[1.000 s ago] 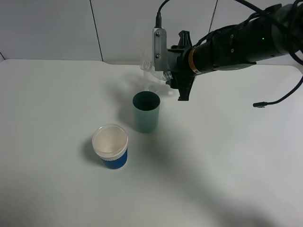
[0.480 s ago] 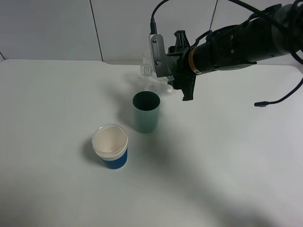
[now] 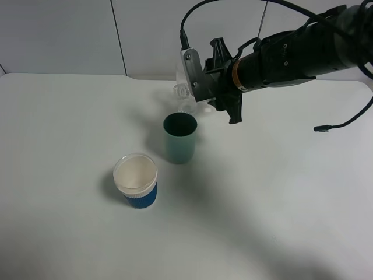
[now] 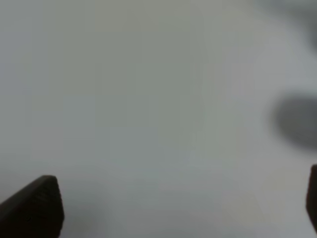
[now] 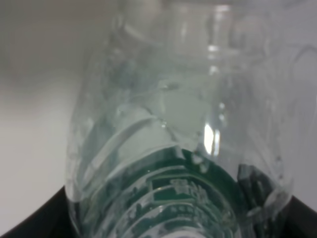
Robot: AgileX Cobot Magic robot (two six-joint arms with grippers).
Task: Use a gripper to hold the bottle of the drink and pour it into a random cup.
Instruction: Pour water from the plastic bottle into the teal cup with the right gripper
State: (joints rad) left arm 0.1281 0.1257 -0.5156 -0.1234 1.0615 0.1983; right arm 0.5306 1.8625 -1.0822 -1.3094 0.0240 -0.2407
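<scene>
Right wrist view is filled by the bottle of the drink (image 5: 168,148), clear ribbed plastic with a dark green label (image 5: 198,198). It sits clenched between the black fingers (image 5: 44,218) of the right hand (image 3: 204,87), which show at either side of the label.

From the exterior high camera, the bottle's clear neck sticks out past the hand's white plate (image 3: 190,71). It is up in the air, just behind and above the open mouth of the teal-green cup (image 3: 179,139). The cup stands upright on the white desk (image 3: 280,192). A blue cup with a white rim (image 3: 136,181) stands nearer the camera and to the left, apart from the teal one.

The left hand (image 4: 173,208) is released. Its two dark fingertips sit at opposite edges of a blurred view, with only pale surface between them.
</scene>
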